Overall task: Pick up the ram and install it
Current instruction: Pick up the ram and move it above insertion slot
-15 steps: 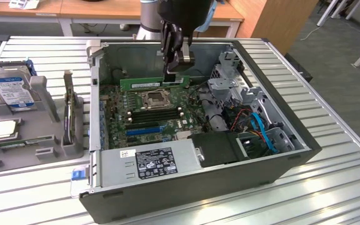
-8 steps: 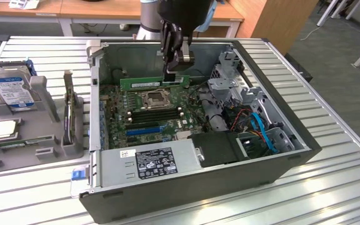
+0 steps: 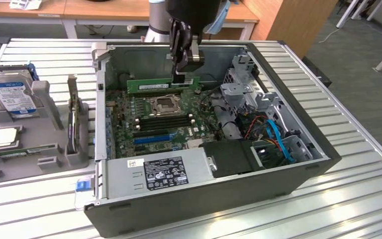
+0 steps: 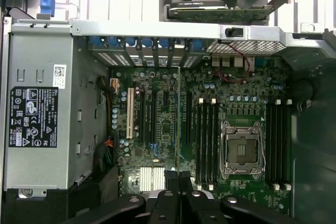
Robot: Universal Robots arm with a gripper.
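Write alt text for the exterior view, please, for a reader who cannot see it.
The arm's pincer grips the ram, a green stick, above the motherboard inside an open computer case on a slatted metal table. At the exterior view's left, a grey holder carries a hard drive.

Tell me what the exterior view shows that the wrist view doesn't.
Exterior view: the tool holding the ram above the motherboard, plus a hard drive and a processor chip on a gray stand at the exterior view's left. Wrist view: a straight-down look at that board, with a white slot among black ones. Both: the empty processor socket and the labelled power supply.
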